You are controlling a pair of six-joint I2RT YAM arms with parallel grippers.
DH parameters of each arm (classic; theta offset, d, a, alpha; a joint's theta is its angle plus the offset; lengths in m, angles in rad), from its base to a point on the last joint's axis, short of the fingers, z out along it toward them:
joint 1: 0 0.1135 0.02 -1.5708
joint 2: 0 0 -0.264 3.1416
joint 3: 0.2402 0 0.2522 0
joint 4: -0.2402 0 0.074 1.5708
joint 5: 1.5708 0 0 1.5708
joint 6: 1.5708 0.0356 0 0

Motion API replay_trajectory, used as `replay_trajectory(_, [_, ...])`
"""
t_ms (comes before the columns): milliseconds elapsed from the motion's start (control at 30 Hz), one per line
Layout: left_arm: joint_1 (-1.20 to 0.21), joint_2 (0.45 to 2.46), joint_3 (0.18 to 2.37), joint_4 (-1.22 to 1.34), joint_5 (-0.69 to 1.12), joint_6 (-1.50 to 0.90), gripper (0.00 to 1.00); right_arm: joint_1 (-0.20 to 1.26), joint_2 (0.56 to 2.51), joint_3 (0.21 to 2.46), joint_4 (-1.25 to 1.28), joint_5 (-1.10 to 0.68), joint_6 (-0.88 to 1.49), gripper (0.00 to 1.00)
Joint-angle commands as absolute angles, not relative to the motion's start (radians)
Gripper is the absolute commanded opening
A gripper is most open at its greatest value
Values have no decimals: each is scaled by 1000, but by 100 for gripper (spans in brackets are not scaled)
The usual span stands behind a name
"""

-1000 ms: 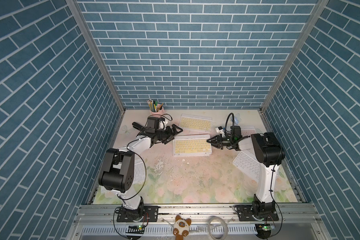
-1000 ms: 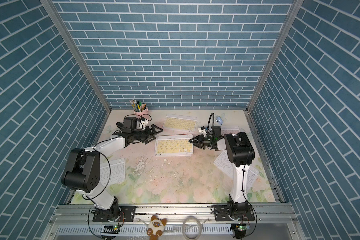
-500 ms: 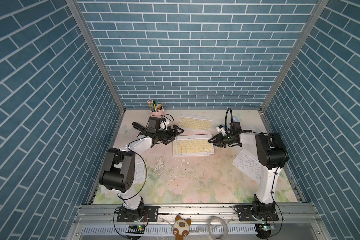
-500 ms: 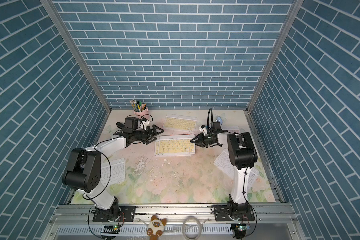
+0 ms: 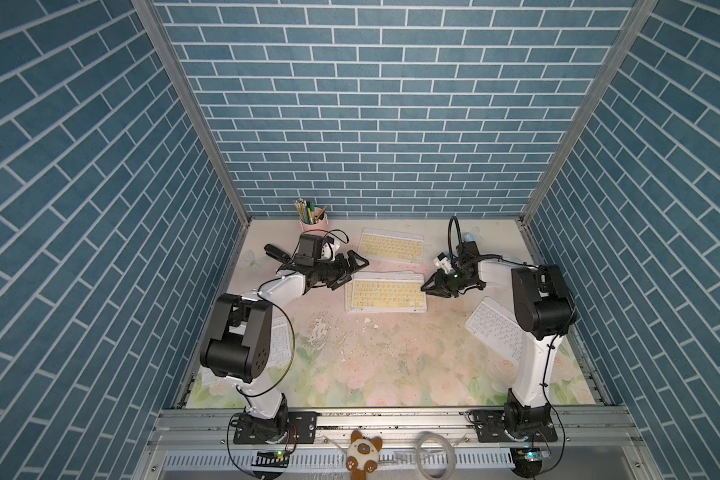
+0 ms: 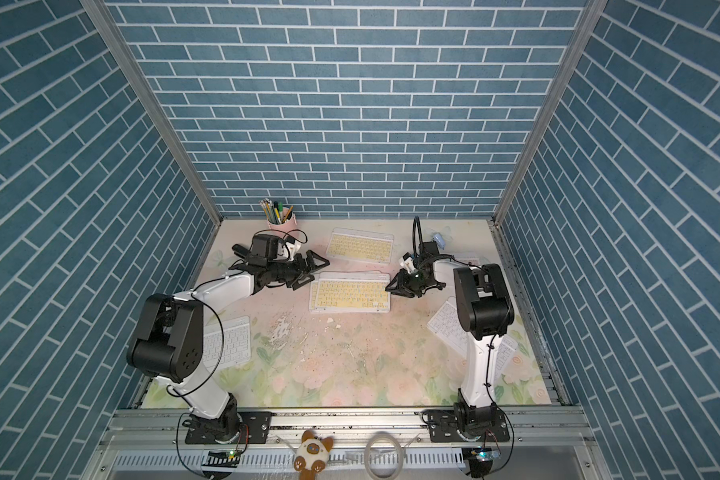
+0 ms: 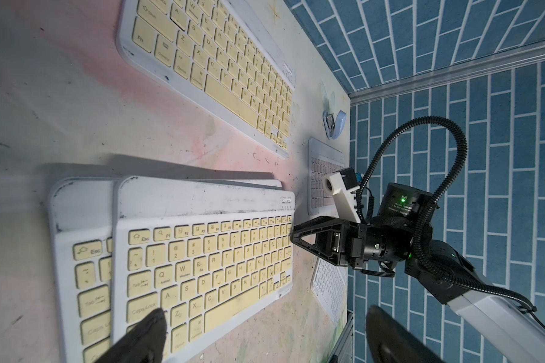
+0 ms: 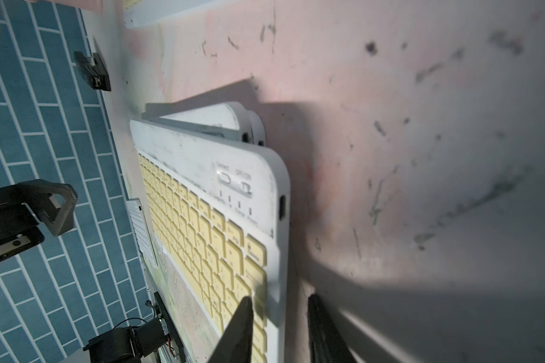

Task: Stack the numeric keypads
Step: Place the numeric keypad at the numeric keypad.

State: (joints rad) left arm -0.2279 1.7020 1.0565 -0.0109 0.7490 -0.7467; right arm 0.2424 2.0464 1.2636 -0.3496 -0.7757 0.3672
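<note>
Right wrist view: right gripper (image 8: 280, 297) is seen slightly parted, empty, at 3 o'clock of the stacked numeric keypads (image 8: 208, 239); left gripper (image 5: 350, 274) spread wide at 10 o'clock.

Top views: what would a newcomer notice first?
The offset stack of yellow keypads at mid-table, with the left tool and right tool at its two ends. Next, the loose ones: a lone yellow keypad behind the stack, a white keypad by the right arm, another white keypad by the left arm.
</note>
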Motion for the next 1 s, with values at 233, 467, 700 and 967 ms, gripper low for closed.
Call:
replay_trajectory(233, [-228, 1691, 1112, -202, 664, -604, 100, 256, 1858, 1249, -423, -597, 402, 65])
replay_trajectory(467, [-224, 1683, 1093, -250, 578, -592, 99, 371, 1849, 1266, -480, -372, 579, 89])
replay_trajectory(700, [-190, 1694, 1027, -151, 646, -686, 100, 435, 1881, 1276, -488, -243, 638, 99])
replay_trajectory(967, [-176, 1726, 1015, -120, 657, -708, 100, 435, 1933, 1320, -490, -220, 614, 99])
